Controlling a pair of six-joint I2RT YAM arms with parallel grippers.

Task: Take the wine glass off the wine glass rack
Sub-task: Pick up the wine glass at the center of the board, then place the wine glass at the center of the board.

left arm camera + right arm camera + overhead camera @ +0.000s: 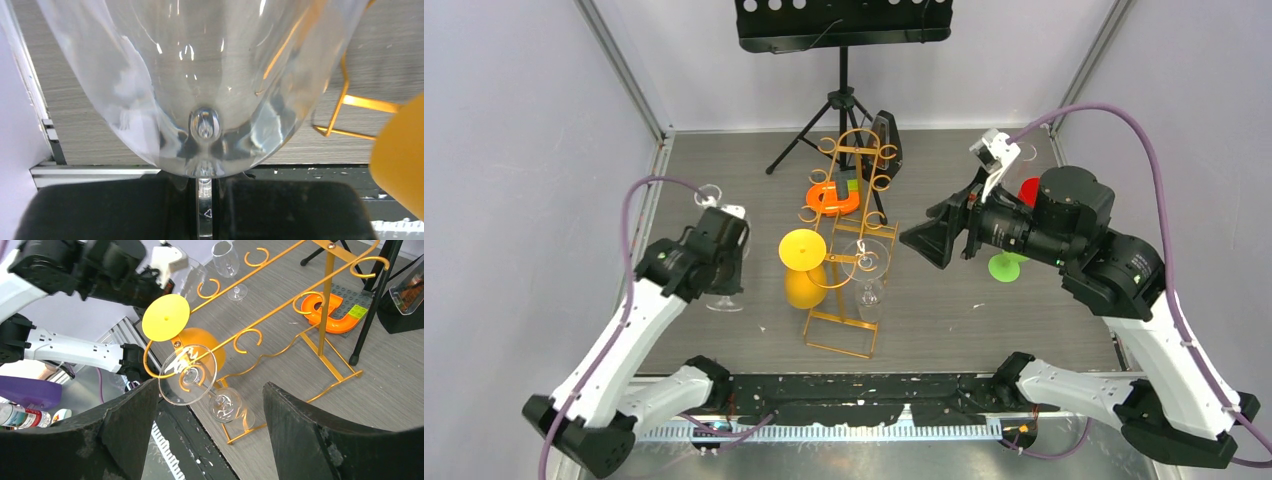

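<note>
Left end effector (204, 192); wine glass (205, 75) rim cropped

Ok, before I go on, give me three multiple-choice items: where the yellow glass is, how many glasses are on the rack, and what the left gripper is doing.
1. Where is the yellow glass?
A. standing on the table
B. in the right gripper
C. hanging on the rack, on the left arm's side

2. How many glasses hang on the rack?
A. one
B. two
C. four

3. The left gripper is:
A. shut on the stem of the held glass
B. open and empty
C. shut on the rack wire

Answers: 1 C, its foot sits in a hook on that side. 2 B, only the yellow one and the hanging clear glass are there. 3 A, the stem is clamped between its fingers.
</note>
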